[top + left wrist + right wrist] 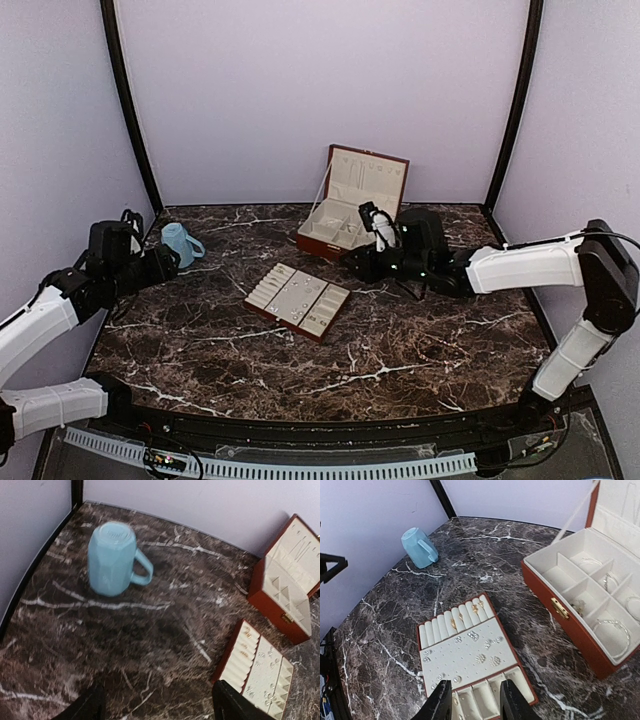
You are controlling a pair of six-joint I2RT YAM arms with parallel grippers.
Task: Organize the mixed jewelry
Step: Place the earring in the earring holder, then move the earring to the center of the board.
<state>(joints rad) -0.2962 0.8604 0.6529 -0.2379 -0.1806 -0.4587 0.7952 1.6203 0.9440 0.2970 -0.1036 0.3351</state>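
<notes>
The jewelry shows as tiny pieces. Gold rings [453,622] sit in the ring rolls and silver studs [480,658] on the pad of the flat cream-lined tray [418,650], which lies mid-table [263,288]. Thin silver bracelets [612,625] lie in compartments of the open red-brown box [560,625]. My right gripper [476,700] is open and empty, by the open box's front right corner; it also shows in the top view [352,268]. My left gripper [159,702] is open and empty over bare table, at the far left [165,262].
An upside-down blue cup [112,557] stands at the back left [180,243], just beyond my left gripper. The box [318,245] stands at the back centre with its lid up. Purple walls and black posts close in the table.
</notes>
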